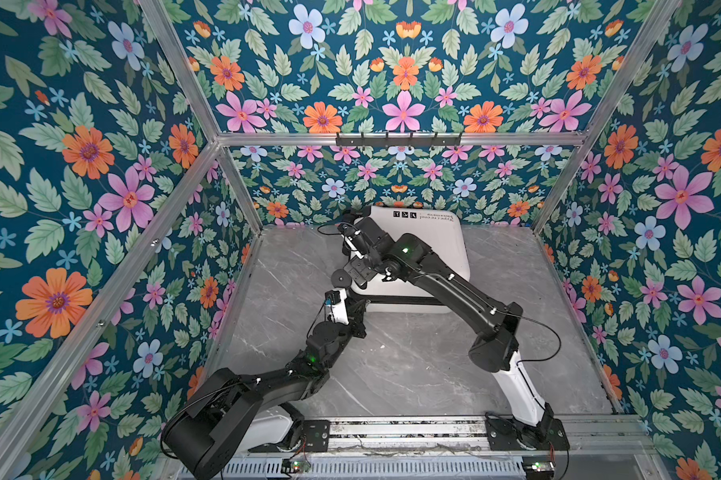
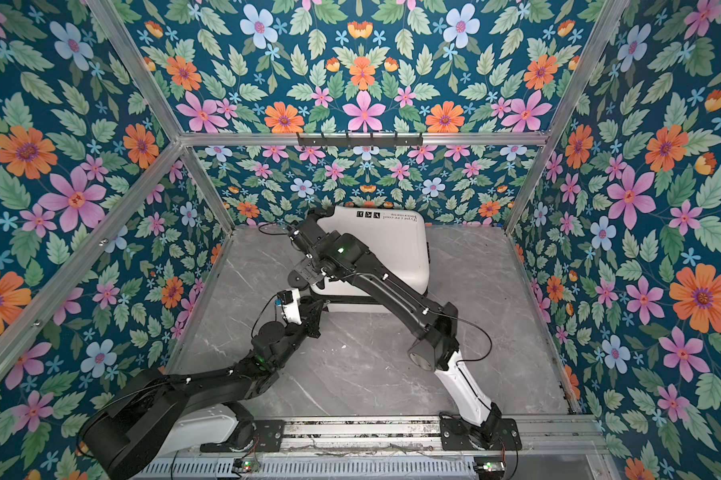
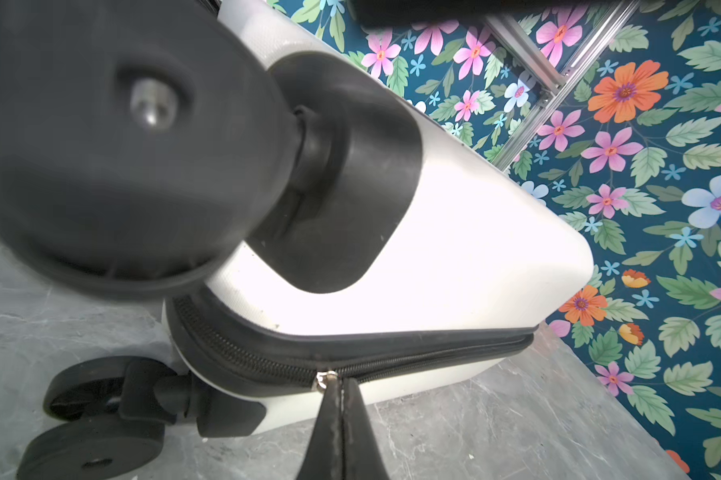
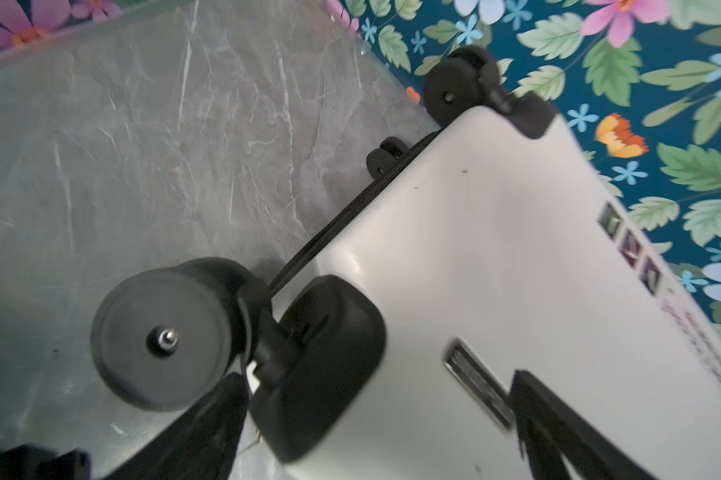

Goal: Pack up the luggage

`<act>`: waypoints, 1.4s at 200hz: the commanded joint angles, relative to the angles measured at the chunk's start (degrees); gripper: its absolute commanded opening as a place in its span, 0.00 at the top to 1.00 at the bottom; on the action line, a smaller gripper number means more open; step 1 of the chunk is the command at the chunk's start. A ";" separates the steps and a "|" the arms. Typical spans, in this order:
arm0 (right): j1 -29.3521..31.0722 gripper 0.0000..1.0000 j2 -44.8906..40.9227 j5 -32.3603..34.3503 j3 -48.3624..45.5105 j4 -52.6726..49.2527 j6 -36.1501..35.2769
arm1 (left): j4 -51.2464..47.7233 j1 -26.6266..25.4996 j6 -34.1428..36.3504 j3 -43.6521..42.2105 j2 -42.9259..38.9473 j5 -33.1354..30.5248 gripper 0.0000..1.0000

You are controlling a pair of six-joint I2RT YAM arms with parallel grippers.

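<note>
The luggage (image 1: 429, 245) (image 2: 392, 249) is a white hard-shell suitcase lying flat at the back middle of the table, with its lid down. Black spinner wheels (image 1: 342, 278) stick out on its left side. In the left wrist view the black zipper (image 3: 433, 353) runs along the luggage (image 3: 454, 249) side. My left gripper (image 3: 340, 384) (image 1: 358, 307) is shut on the silver zipper pull (image 3: 323, 379), near the front left corner. My right gripper (image 4: 379, 399) (image 1: 360, 270) reaches across the lid and stands open over the black wheel mount (image 4: 325, 365). One finger (image 4: 225, 415) is beside the wheel; the other rests over the shell.
The grey marble table (image 1: 412, 365) is boxed in by floral walls and aluminium posts (image 1: 558, 199). A black hook rail (image 1: 398, 139) hangs on the back wall. Both arm bases sit on the front rail (image 1: 408, 432). The right forearm (image 1: 454, 286) crosses above the luggage.
</note>
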 commanded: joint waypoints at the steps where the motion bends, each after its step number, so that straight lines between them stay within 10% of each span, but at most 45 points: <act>1: -1.58 0.01 -8.12 -1.36 -5.84 0.57 6.13 | 0.25 0.62 1.14 0.43 -0.52 -0.49 1.00; 62: -39.84 0.05 -40.66 -35.31 -58.52 25.88 44.45 | -6.30 3.38 2.62 2.08 -3.51 0.22 1.00; 88: -48.00 0.05 -43.47 -39.65 -68.50 32.02 48.74 | -11.26 5.77 3.36 3.09 -5.42 2.02 1.00; 191: -49.31 0.25 -33.26 -46.55 -73.47 41.99 64.43 | -23.30 27.55 7.77 9.43 -4.66 14.46 1.00; 280: -42.42 0.51 -23.81 -44.47 -74.96 48.12 70.28 | -23.34 31.23 8.38 14.16 2.03 16.69 1.00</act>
